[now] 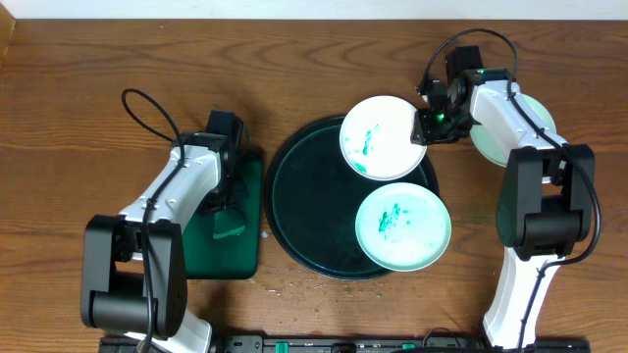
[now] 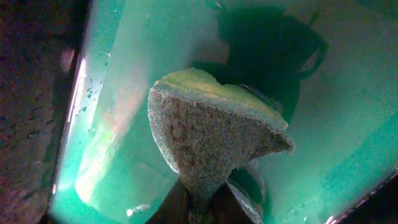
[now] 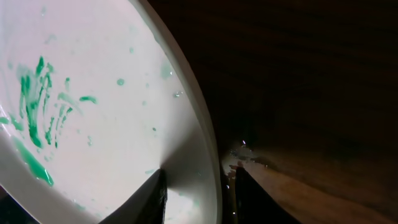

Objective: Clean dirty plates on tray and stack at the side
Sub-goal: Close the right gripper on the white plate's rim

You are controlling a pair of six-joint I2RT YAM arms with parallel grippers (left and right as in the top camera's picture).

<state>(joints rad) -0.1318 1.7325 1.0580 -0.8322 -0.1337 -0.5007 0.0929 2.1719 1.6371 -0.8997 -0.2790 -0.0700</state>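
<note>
The large round tray [image 1: 299, 201] lies mid-table. One smeared plate [image 1: 378, 137] is over its upper right rim. My right gripper [image 1: 424, 126] is part open around that plate's right edge; the right wrist view shows the plate [image 3: 93, 112] with teal streaks and its rim between my fingers [image 3: 196, 186]. A second smeared plate [image 1: 402, 227] rests on the tray's lower right. A third plate [image 1: 538, 116] lies on the table at the right, mostly hidden by my right arm. My left gripper [image 1: 228, 196] is shut on a sponge [image 2: 211, 137] over the rectangular tray.
The small rectangular dark green tray [image 1: 221, 245] lies left of the round tray; its wet teal floor [image 2: 323, 93] fills the left wrist view. Small specks [image 1: 285, 284] lie on the wooden table in front of the round tray.
</note>
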